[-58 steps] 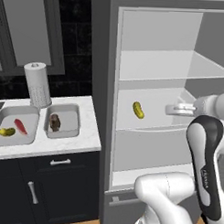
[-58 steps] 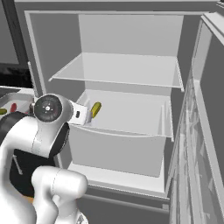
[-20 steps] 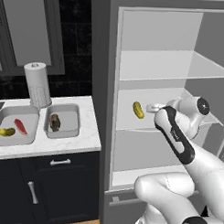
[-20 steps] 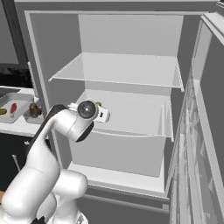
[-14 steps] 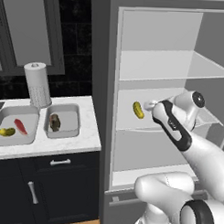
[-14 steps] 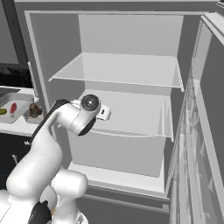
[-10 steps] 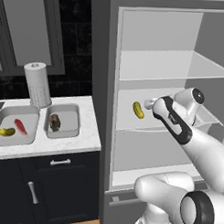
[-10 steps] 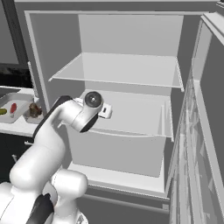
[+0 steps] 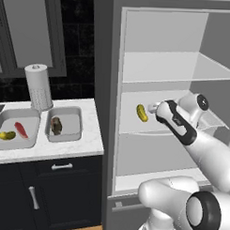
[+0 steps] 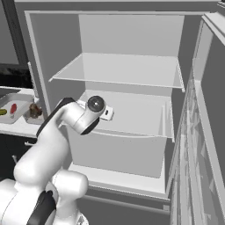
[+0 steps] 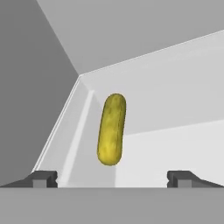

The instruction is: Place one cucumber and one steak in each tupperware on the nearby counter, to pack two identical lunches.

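The tool (image 9: 151,108) has swung closer to the cucumber (image 9: 142,113) on the fridge shelf (image 9: 130,124), jaws wide and empty. Reaching is under way; next it should advance to straddle the cucumber, then close.

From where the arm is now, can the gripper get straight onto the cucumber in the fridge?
Probably yes. The gripper is open and the cucumber lies ahead, centred between the fingertips, not yet between them. Nothing stands in between on the fridge shelf.
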Robot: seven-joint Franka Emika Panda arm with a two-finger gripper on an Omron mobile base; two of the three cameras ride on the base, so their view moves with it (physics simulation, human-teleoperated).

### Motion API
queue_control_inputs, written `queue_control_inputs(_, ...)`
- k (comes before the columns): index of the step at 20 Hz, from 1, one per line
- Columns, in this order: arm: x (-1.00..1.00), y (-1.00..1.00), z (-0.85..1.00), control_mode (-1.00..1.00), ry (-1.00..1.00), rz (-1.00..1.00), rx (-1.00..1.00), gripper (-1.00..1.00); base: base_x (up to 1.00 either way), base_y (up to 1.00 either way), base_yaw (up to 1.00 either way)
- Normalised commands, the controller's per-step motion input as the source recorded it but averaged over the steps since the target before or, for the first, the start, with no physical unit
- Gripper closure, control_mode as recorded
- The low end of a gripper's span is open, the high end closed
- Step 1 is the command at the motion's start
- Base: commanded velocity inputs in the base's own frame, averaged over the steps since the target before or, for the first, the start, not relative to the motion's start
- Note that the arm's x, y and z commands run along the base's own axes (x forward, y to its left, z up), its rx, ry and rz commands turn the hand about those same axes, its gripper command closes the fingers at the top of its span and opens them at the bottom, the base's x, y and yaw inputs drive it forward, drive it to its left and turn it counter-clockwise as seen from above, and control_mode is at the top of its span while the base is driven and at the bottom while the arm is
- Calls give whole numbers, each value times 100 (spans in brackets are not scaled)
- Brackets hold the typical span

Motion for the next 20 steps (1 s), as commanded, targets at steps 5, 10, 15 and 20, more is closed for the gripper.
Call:
queue_control_inputs(5, 38, 0, -1, -100, 1, 0, 0, -100, 0, 0, 0)
queue_control_inputs(10, 28, 0, -10, -100, 1, 0, 2, -100, 0, 0, 0)
queue_control_inputs(15, 5, 0, -21, -100, 0, 0, 1, -100, 0, 0, 0)
queue_control_inputs(20, 4, 4, -13, -100, 0, 0, 0, -100, 0, 0, 0)
